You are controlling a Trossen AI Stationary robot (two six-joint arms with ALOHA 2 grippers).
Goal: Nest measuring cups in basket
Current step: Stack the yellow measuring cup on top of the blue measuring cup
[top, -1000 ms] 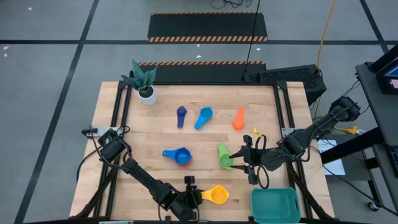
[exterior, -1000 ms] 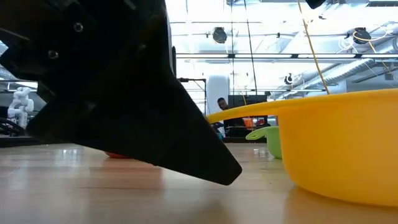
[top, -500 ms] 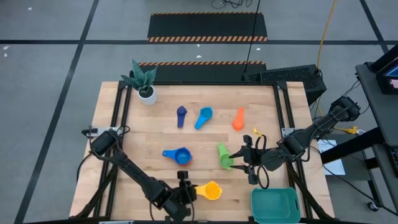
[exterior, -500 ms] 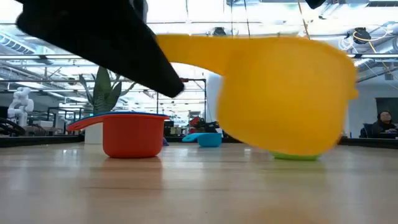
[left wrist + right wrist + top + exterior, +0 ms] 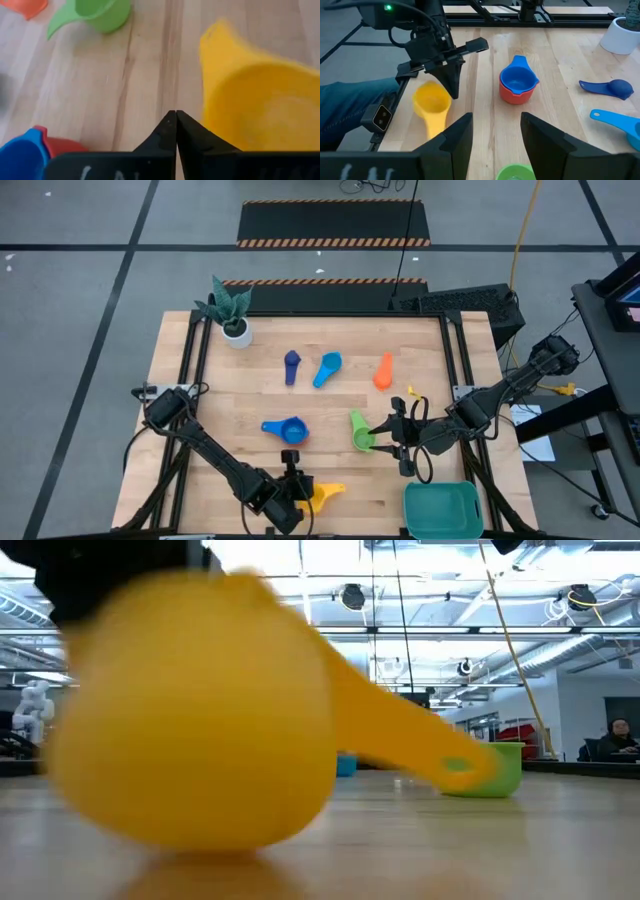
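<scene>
Yellow cup lies at the near edge of the bench, just beside the left tool; its image is smeared in the low and left wrist views. In the left wrist view that tool's two dark fingers meet tip to tip with nothing between them, so the left tool is closed and empty, and the yellow cup sits on the wood next to the fingertips, not in them. At the near right corner stands the teal basket, with no cup visible in it.

Farther in, the blue cup sits nested in the red cup, whose rim shows beneath it in the right wrist view; the pair rests left of centre. To their right the green cup lies on the wood right at the fingertips of the right tool, which reaches in from the right side. Its fingers stand apart with bare wood between them, open and holding nothing.

Beyond these, in a row across the middle of the bench, lie the navy cup, the light blue cup and the orange cup, each apart from the next. At the far left corner stands a white plant pot
</scene>
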